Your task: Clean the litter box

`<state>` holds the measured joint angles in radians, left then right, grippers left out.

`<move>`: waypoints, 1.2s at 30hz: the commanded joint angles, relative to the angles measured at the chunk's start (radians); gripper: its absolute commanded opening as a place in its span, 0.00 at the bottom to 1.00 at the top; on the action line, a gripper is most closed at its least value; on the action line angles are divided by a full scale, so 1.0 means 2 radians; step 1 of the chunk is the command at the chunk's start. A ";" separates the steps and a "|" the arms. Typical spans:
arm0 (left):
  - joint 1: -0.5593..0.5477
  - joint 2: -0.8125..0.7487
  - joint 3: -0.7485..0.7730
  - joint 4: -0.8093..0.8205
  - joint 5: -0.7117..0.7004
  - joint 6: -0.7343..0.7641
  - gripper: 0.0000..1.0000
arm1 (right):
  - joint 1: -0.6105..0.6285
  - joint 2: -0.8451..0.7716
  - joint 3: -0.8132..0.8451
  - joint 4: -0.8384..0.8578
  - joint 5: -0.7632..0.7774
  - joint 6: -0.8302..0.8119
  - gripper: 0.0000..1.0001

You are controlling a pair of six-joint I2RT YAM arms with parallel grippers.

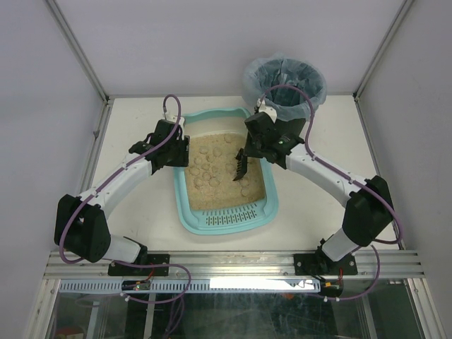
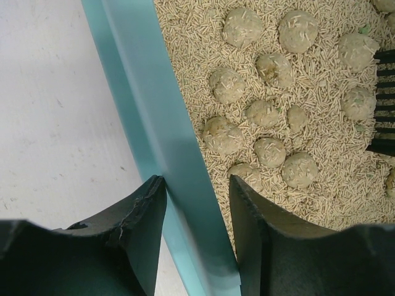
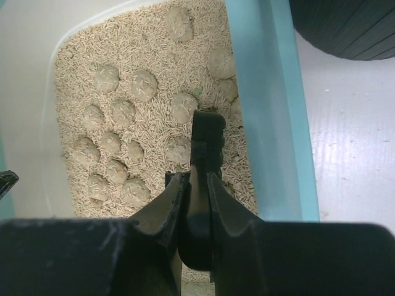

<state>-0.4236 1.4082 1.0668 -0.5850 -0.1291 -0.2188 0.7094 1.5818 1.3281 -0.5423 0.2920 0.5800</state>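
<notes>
The light teal litter box (image 1: 182, 212) lies mid-table, filled with beige pellet litter and several round clumps (image 2: 271, 151). My left gripper (image 1: 182, 152) straddles its left rim (image 2: 154, 111), one finger outside and one inside, closed on the wall; the left wrist view shows this gripper (image 2: 196, 184) pinching the rim. My right gripper (image 1: 248, 152) hangs over the tray's far right part, shut on the handle of a small black slotted scoop (image 1: 239, 166). In the right wrist view the scoop (image 3: 207, 139) points down at the litter from the gripper (image 3: 196, 179), close to the right rim (image 3: 265, 111).
A black round bin (image 1: 286, 85) with a bluish bag liner stands just beyond the tray's far right corner; its wall shows as the bin (image 3: 345, 24) in the right wrist view. White enclosure walls and metal posts border the table. The tray's slotted strip (image 1: 226, 221) is at the near end.
</notes>
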 commanded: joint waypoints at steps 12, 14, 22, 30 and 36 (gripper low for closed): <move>-0.008 0.024 -0.004 0.037 0.076 0.001 0.41 | 0.010 0.024 -0.077 0.166 -0.174 0.084 0.00; -0.009 0.025 -0.003 0.037 0.076 0.001 0.41 | 0.011 0.024 -0.089 0.186 -0.179 0.091 0.00; -0.008 0.027 -0.003 0.037 0.076 0.001 0.41 | 0.016 0.041 -0.125 0.264 -0.204 0.117 0.00; -0.008 0.028 -0.003 0.037 0.075 0.001 0.41 | 0.017 -0.007 -0.186 0.335 -0.164 0.152 0.00; -0.009 0.028 -0.003 0.037 0.073 0.002 0.41 | 0.014 -0.062 -0.240 0.397 -0.158 0.174 0.00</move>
<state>-0.4236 1.4143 1.0672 -0.5831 -0.1284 -0.2195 0.7162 1.5555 0.8867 0.1402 0.0029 0.8814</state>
